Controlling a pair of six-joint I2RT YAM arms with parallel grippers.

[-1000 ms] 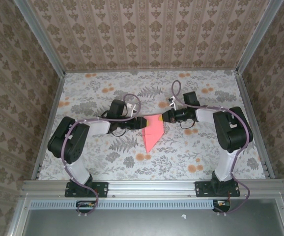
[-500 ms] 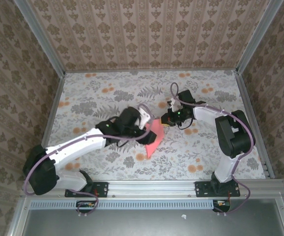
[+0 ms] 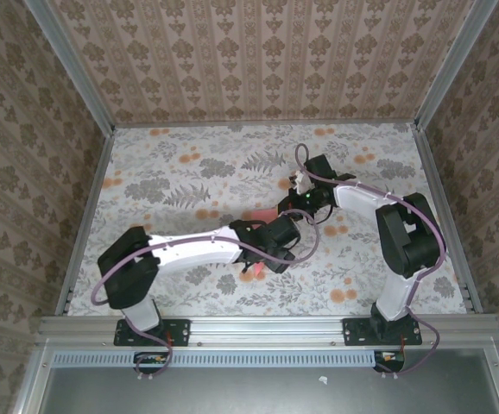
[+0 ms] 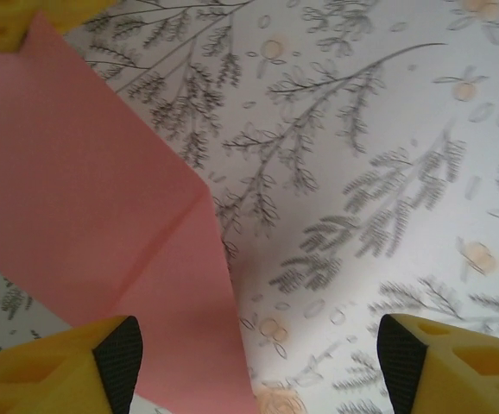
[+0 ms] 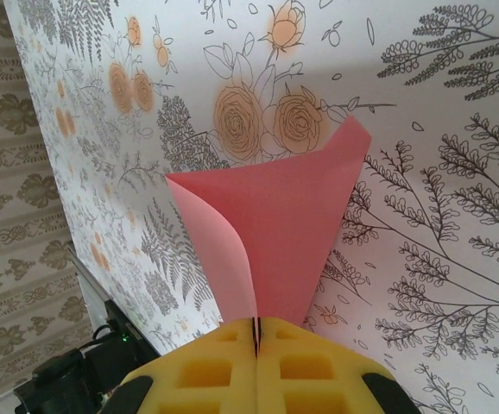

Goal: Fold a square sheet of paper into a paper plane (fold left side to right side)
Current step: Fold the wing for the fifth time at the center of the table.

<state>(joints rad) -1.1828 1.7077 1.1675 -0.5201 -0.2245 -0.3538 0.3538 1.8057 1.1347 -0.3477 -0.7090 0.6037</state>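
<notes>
My left arm [image 3: 180, 250] lies stretched low from its near-left base toward the middle of the table [image 3: 163, 164], with the elbow close to the base and the wrist turned down. The left claw [image 4: 260, 358] stands wide, its yellow fingers [image 4: 77, 371] well apart and nothing pinched between them. My right arm [image 3: 409, 233] rises from its near-right base, bends at the elbow and reaches left and far. The right claw [image 5: 255, 332] is pressed together on the pink paper [image 5: 284, 216].
</notes>
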